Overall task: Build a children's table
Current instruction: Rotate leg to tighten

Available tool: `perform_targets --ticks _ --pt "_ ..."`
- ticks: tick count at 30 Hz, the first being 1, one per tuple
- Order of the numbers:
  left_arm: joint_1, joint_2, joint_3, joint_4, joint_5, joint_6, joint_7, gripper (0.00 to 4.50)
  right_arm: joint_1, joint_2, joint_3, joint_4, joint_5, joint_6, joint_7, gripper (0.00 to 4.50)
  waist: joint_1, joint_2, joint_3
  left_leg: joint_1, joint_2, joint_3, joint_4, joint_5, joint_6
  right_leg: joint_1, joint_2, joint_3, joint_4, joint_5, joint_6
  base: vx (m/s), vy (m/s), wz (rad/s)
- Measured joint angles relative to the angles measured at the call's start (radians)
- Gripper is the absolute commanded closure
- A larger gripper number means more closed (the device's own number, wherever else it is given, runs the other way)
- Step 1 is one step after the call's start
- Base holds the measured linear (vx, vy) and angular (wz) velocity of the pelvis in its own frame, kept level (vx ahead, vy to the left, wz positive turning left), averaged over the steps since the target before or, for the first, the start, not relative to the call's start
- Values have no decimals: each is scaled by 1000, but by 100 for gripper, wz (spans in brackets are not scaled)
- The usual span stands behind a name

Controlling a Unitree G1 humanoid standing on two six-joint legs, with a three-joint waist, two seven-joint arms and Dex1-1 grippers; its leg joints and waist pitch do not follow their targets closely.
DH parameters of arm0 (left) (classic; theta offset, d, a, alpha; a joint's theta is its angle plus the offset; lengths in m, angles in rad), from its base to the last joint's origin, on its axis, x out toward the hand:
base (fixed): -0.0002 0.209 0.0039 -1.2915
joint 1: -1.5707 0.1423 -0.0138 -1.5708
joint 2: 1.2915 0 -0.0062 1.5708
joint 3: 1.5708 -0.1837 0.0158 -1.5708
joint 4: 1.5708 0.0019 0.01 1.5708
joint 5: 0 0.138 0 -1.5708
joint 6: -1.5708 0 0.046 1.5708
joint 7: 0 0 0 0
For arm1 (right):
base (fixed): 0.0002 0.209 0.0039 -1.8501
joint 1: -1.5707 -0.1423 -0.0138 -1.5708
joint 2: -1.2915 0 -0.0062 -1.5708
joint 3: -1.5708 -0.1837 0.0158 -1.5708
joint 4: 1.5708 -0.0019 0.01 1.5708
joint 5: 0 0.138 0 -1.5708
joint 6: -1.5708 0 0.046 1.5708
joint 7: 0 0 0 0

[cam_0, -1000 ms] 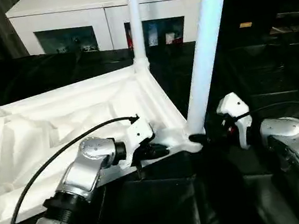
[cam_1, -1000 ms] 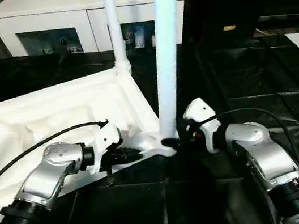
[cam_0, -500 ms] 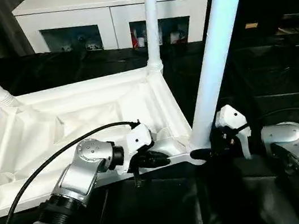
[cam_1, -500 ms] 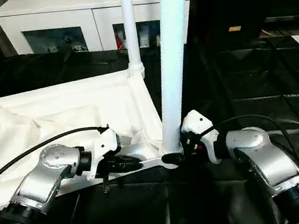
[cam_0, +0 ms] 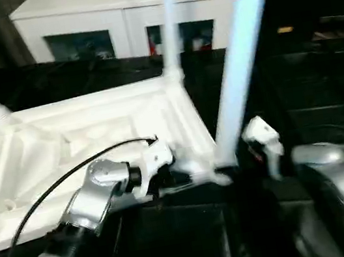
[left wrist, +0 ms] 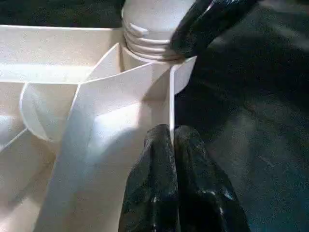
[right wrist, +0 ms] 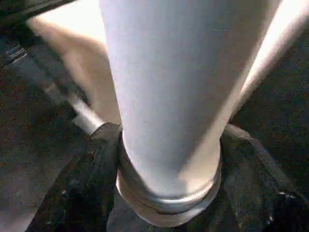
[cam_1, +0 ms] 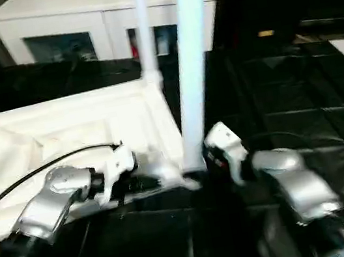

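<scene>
1. Currently the children's table (cam_0: 94, 135) lies upside down on the black-covered surface (cam_0: 325, 96), ribbed underside up; three legs stand in corner sockets.
2. Left gripper (left wrist: 173, 145) — fingers pressed together, pinching the thin rim wall just beside the near socket.
3. Right gripper (right wrist: 169, 145) — fingers spread to either side of the near leg (cam_0: 239, 58) at its base, seemingly clamped, though blur leaves contact uncertain.
4. Handling judgement: hollow moulded plastic, likely light and stiff; smooth tapered tube probably slippery, so hold it low at the ridged collar.
5. Rim is thin — may flex; braced corners are the safer hold.
6. White cabinet (cam_0: 125, 4) stands behind
</scene>
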Motion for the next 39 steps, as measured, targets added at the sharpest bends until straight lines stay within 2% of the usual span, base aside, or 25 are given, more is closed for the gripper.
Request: perform_targets --ticks 5,9,11,12,14,17,21,24,26,29,32,34,39 --pt "-89 -162 41 128 24 88 267 450 -123 219 -97 168 -47 15 -451 183 -25 -2 -1 1 -1 0 1 1 -1 0 0 0 -1 0 1 0 0 0" --pt "-124 -236 44 176 42 106 377 450 -177 306 -113 257 -98 -39 -651 183 -29 -1 -2 1 -1 0 0 1 -1 1 0 0 -2 2 -2 0 0 0" --pt "-129 -246 46 185 53 97 398 450 -189 324 -124 287 -108 -71 -672 183 -29 -1 -2 1 -1 -1 -1 1 -1 1 0 0 -2 2 -3 0 0 0" --pt "-129 -246 46 185 56 91 398 450 -188 325 -128 289 -108 -82 -663 148 -29 -1 -2 1 -1 -1 -1 0 -1 1 0 0 -2 2 -3 0 0 0" --pt "-129 -243 45 186 61 81 392 450 -183 324 -133 291 -111 -99 -646 113 -29 -1 -2 0 -1 -1 -1 0 -1 1 0 0 -2 2 -3 0 0 0" --pt "-128 -225 38 190 67 50 383 450 -156 316 -121 262 -113 -116 -595 101 -32 0 -2 0 -1 -1 -2 0 -1 0 0 0 -2 2 -3 0 0 0" --pt "-127 -205 37 190 67 32 363 450 -130 265 -80 213 -112 -107 -509 61 -32 1 -1 0 -1 -1 -4 0 -1 -2 0 -1 -2 2 -3 0 0 0" --pt "-123 -179 37 188 67 14 344 450 -114 183 -39 135 -107 -91 -374 33 -32 2 -1 0 0 -1 -5 0 -1 -2 1 -1 -2 2 -3 0 0 0" --pt "-112 -155 34 171 67 -1 311 450 -97 70 -11 51 -89 -63 -233 27 -26 2 0 -1 0 -1 -5 1 -1 -2 1 -1 -3 2 -2 0 0 0" --pt "-90 -106 29 140 62 -26 236 450 -56 -50 14 -30 -72 -46 -60 27 -22 2 0 -1 0 -1 -4 1 -1 -3 1 -1 -3 1 -1 0 0 0" --pt "-38 -28 -3 67 25 -84 71 450 32 -193 41 -122 -21 -18 136 27 -7 3 0 -2 0 -1 -5 0 0 -3 1 -1 -4 -1 0 0 0 0" --pt "1 27 -18 16 -10 -98 -51 450 62 -239 44 -152 8 1 216 27 0 3 0 -2 1 -1 -5 0 0 -3 1 -1 -3 -1 -1 0 0 0" --pt "20 74 -64 -49 -29 -82 -192 450 77 -258 69 -206 37 23 293 27 25 2 0 -1 0 1 -3 0 0 1 -1 1 -3 -1 -1 0 0 0"
